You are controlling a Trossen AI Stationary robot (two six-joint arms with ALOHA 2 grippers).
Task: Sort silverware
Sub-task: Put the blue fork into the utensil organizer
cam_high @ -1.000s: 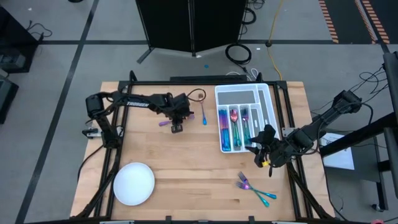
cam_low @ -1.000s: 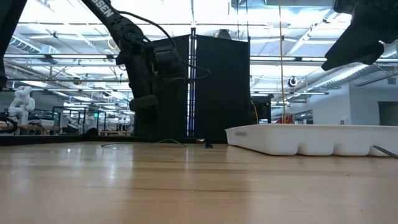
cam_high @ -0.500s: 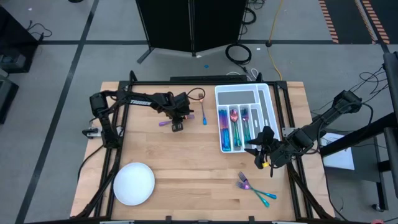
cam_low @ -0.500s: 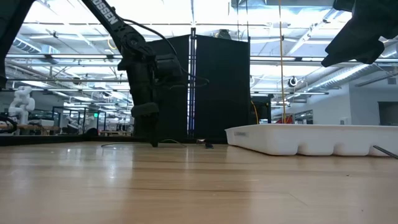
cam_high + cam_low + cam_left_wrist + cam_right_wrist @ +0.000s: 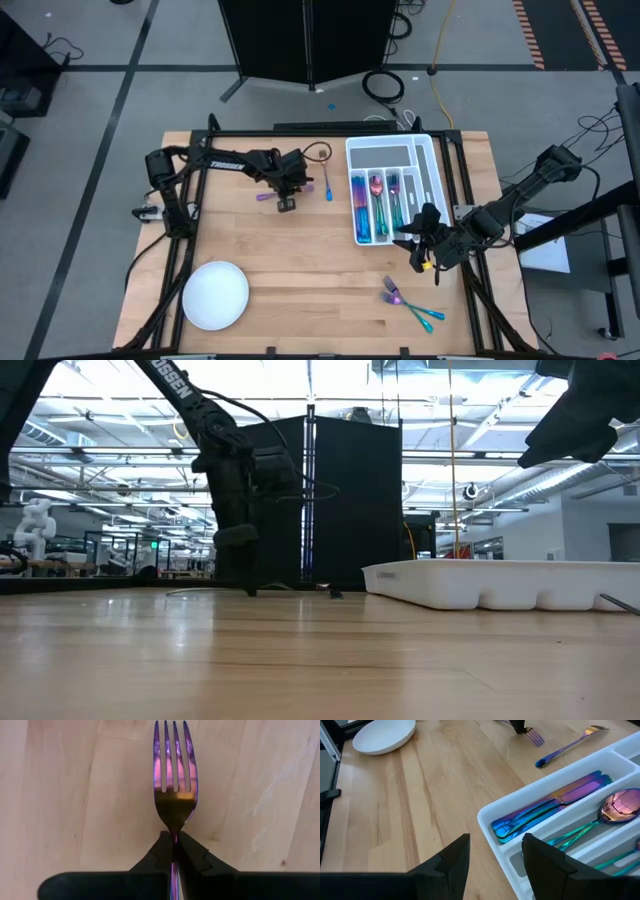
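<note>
Our left end effector [image 5: 173,851] is clamped on a slim purple fork [image 5: 174,785] lying flat on the wooden tabletop [image 5: 300,270]. Our right end effector [image 5: 492,857], fingers apart, hovers by the white divided tray [image 5: 424,150], already part-filled with glossy iridescent knives [image 5: 550,805]; several pieces [image 5: 410,305] remain unsorted.

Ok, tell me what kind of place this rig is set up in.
Probably a robotics lab or industrial workshop. The low view shows exposed ceiling ducts and strip lights over an open hall; a white humanoid robot stands far back. From above, a concrete floor carries hazard tape and loose cables.
</note>
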